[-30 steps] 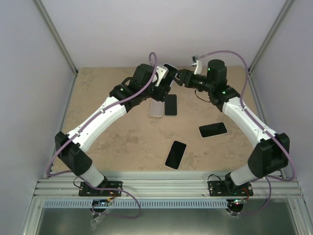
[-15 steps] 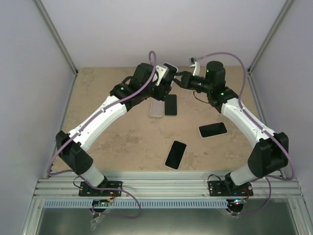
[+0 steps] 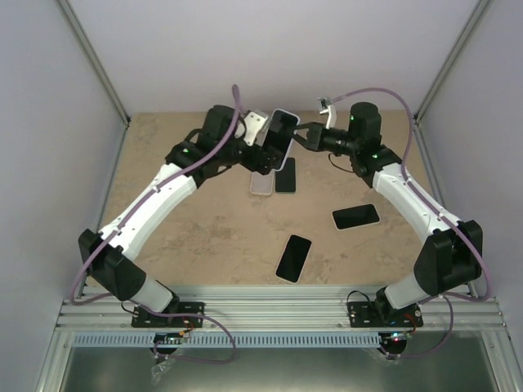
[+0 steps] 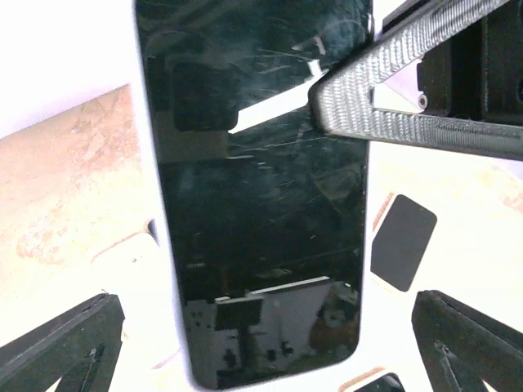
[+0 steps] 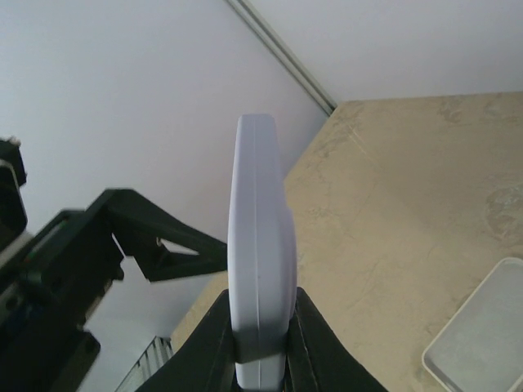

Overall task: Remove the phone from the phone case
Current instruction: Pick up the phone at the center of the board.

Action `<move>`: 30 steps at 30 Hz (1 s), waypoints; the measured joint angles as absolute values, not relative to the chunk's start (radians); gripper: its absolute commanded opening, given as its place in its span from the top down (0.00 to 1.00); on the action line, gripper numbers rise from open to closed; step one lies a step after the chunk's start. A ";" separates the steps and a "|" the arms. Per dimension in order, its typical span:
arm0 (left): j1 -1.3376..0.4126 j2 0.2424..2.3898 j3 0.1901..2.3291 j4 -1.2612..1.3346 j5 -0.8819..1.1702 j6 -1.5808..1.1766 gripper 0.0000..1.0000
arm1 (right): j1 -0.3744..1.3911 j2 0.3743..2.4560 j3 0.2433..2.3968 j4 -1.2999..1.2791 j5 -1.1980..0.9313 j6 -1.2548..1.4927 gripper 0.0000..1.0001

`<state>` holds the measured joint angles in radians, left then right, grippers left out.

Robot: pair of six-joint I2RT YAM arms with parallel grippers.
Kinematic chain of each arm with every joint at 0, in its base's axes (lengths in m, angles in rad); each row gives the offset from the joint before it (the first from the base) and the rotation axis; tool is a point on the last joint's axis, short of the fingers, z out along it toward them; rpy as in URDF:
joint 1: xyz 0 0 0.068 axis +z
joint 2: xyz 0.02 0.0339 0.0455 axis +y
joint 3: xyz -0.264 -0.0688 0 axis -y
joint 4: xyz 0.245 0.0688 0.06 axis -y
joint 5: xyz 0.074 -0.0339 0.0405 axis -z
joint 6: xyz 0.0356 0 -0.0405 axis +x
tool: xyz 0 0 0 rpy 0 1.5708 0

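Observation:
A phone (image 4: 261, 229) with a black screen sits inside a white phone case (image 4: 155, 245), held up in the air over the back of the table (image 3: 283, 131). My right gripper (image 5: 261, 347) is shut on the case's edge, which shows edge-on between its black fingers (image 5: 214, 343). One ribbed right finger (image 4: 392, 90) lies across the screen's upper right. My left gripper (image 4: 261, 347) is open, its two fingertips (image 4: 65, 343) wide apart on either side of the phone's lower end and not touching it. In the top view the left gripper (image 3: 263, 149) is just left of the phone.
On the table below lie an empty white case (image 3: 261, 181) with a black phone (image 3: 285, 174) beside it, a cased phone (image 3: 356, 217) to the right and another black phone (image 3: 294, 257) nearer the front. Grey walls close in the back and sides.
My right gripper has shut on the cased phone's edge. My left gripper has opened wider, leaving the phone in the right gripper.

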<state>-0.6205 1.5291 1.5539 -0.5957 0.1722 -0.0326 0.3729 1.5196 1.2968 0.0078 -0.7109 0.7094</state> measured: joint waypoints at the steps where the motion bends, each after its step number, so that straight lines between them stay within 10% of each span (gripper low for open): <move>1: -0.599 1.514 1.544 -0.598 0.213 -0.028 0.01 | 0.369 1.519 1.294 0.009 -0.725 0.700 0.99; 16: -0.384 1.319 1.381 -0.607 0.743 0.064 0.03 | 0.360 1.473 1.255 0.058 -1.096 0.443 1.00; 30: -0.371 1.238 1.228 -0.483 1.014 -0.010 0.37 | 0.364 1.380 1.179 -0.007 -1.301 0.274 0.99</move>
<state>-0.3706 1.2381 1.2278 -0.4831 1.0142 -0.0097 0.3645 1.3800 1.1790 -0.0067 -1.3014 0.2737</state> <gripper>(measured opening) 0.695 0.117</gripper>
